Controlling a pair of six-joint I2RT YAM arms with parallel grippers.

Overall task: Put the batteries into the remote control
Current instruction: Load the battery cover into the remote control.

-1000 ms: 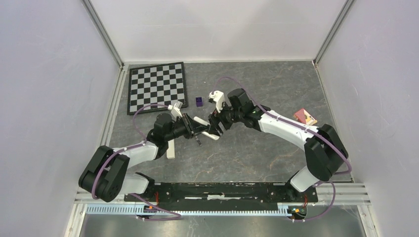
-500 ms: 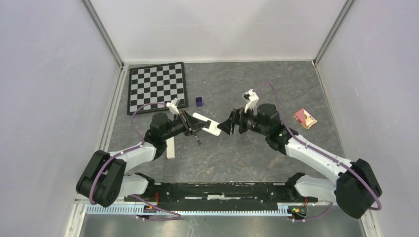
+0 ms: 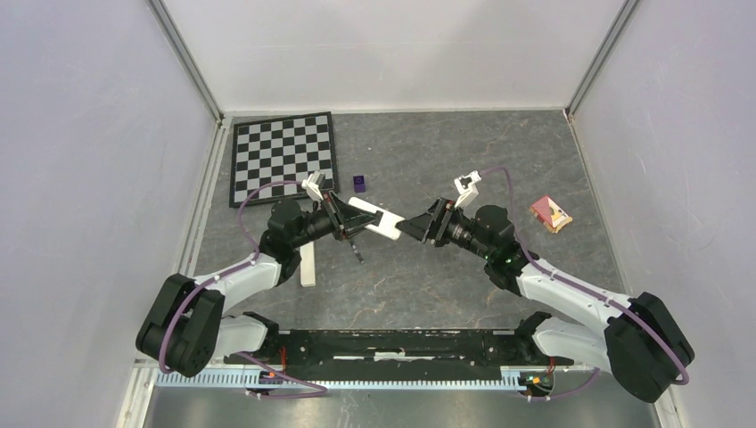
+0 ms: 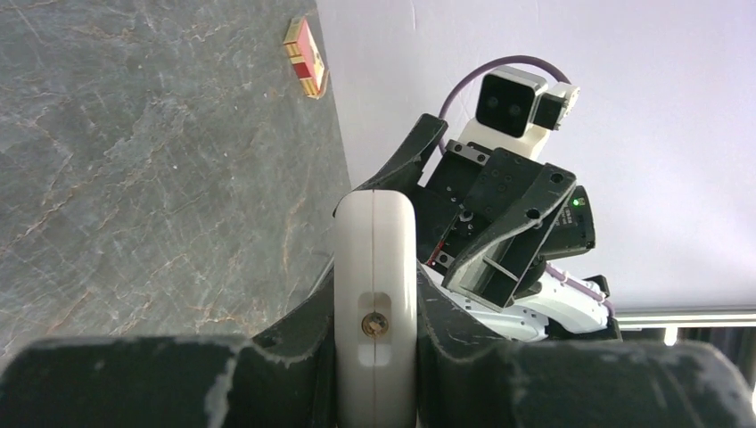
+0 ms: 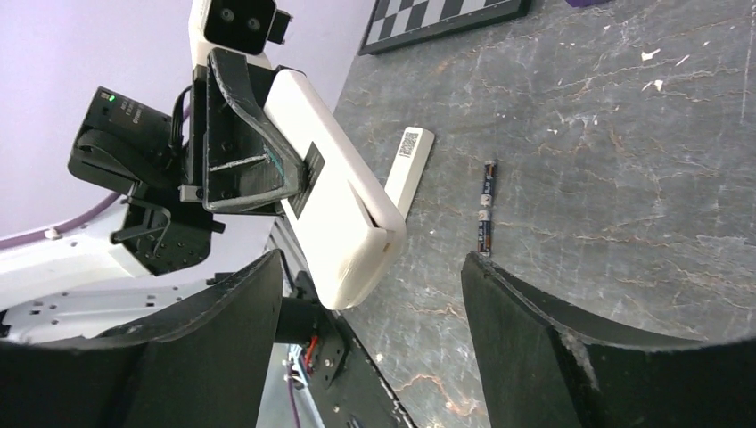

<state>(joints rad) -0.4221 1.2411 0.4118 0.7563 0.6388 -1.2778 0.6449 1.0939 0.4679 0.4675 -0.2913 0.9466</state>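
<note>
- White remote control [image 3: 374, 219] is held off the grey stone-look table [image 3: 446, 285]. The left gripper [image 3: 346, 223] clamps it near its left end, fingers pressed on both long sides. The free end points right and slightly near.
- Right gripper [image 3: 412, 228]: jaws spread wide, facing the remote's free end. In the right wrist view that end sits at the mouth of the gap between the fingers. Contact cannot be told.
- Change: a second ago the right arm arches over from the far side, its gripper on top of the remote. Half a second ago it is swung out to the right, gripper apart from the free end. Now it is closer in, end-on. The left gripper's hold is unchanged and the remote sits a touch farther back.
- Reading: this looks like a re-approach. The right arm seems to be lining up a second hold on the free end, probably to steady the body or get at the battery bay.
- Batteries [image 5: 485, 209] lie end to end on the table, near side of the remote. Neither gripper carries one.
- White strip [image 5: 408, 169] with a small printed mark lies flat just left of the batteries. It may be the battery cover, not certain.
- Judgement: loading is not yet begun, and both cells are left to pick.
- Off-task: chessboard [image 3: 283, 156] far left, purple cube [image 3: 359, 184] beside it, red item [image 3: 551, 212] at right.
</note>
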